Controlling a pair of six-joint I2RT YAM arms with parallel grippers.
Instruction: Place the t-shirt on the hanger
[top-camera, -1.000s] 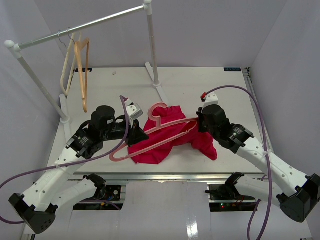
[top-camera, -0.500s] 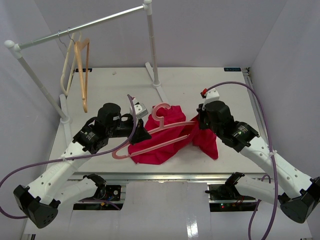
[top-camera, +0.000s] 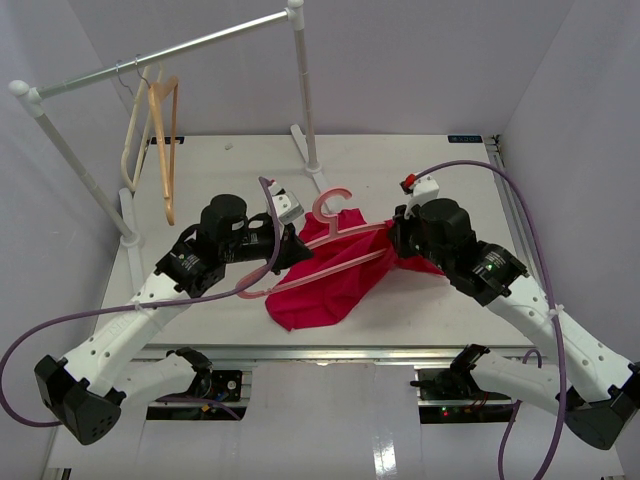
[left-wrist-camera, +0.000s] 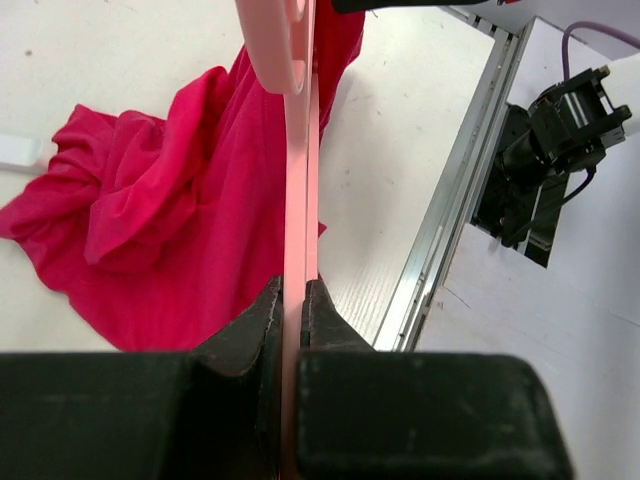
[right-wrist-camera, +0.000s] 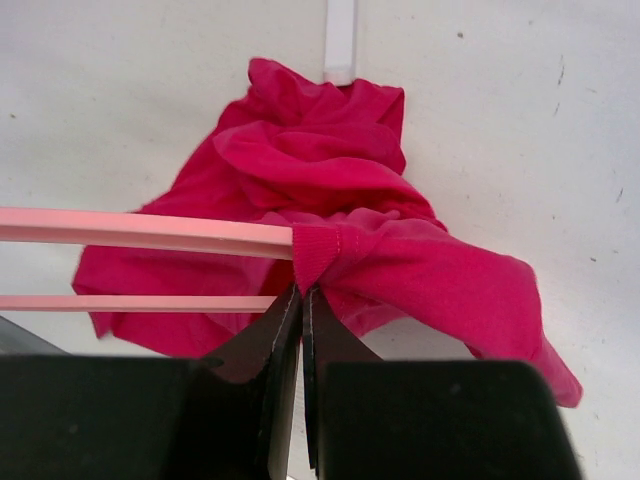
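The pink hanger (top-camera: 345, 252) is held tilted above the table, its hook toward the back. My left gripper (top-camera: 287, 257) is shut on the hanger's left arm; in the left wrist view the pink bar (left-wrist-camera: 300, 180) runs straight out from between my closed left gripper (left-wrist-camera: 295, 292). The crimson t-shirt (top-camera: 318, 290) hangs crumpled under the hanger and partly rests on the table. My right gripper (top-camera: 396, 238) is shut on a ribbed edge of the t-shirt (right-wrist-camera: 390, 262) at the end of the hanger's upper bar (right-wrist-camera: 150, 231), as the right wrist view of that gripper (right-wrist-camera: 303, 292) shows.
A garment rack (top-camera: 170, 52) crosses the back left, with a tan hanger (top-camera: 165, 130) and a cream-white hanger (top-camera: 132, 140) on it. The rack's right post (top-camera: 303, 90) stands just behind the shirt. The table's metal front edge (left-wrist-camera: 450, 210) is close below.
Both grippers have risen and moved toward the back with the hanger and shirt. The shirt's right side has lifted off the table and is pulled against the hanger's right end.
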